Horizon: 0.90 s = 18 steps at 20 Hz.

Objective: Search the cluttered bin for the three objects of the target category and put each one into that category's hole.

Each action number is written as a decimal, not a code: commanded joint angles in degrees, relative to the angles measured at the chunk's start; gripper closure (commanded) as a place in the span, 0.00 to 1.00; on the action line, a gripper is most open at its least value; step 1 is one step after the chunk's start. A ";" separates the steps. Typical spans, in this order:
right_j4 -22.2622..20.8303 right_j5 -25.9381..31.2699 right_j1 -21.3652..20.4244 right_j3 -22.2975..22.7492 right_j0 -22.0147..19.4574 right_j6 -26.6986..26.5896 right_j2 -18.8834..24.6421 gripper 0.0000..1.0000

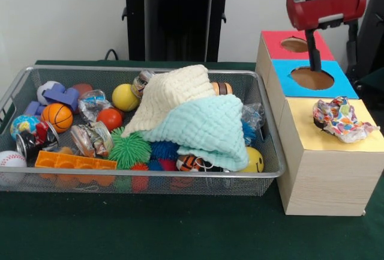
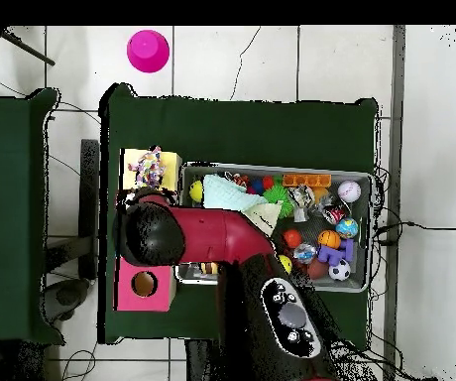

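Gripper over blue panel's hole on wooden box; my fingers open. Crumpled wrapper sits on yellow panel. Bin w/ cloths, balls beside box.

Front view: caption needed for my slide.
Gripper over the blue hole; wrapped item on yellow panel; cluttered bin beside.
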 commanded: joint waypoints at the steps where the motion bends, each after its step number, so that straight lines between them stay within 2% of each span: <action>1: 3.09 12.77 -3.48 -7.03 2.38 12.95 -6.27 0.00; 6: 2.90 12.82 -2.63 -9.79 3.33 12.10 -6.99 0.00; 10: 2.54 15.01 -1.74 -13.42 4.24 11.21 -8.02 0.00; 15: 1.28 19.67 0.40 -20.34 5.63 10.35 -9.81 0.00; 18: 1.08 19.07 1.27 -22.04 5.71 9.45 -10.07 0.00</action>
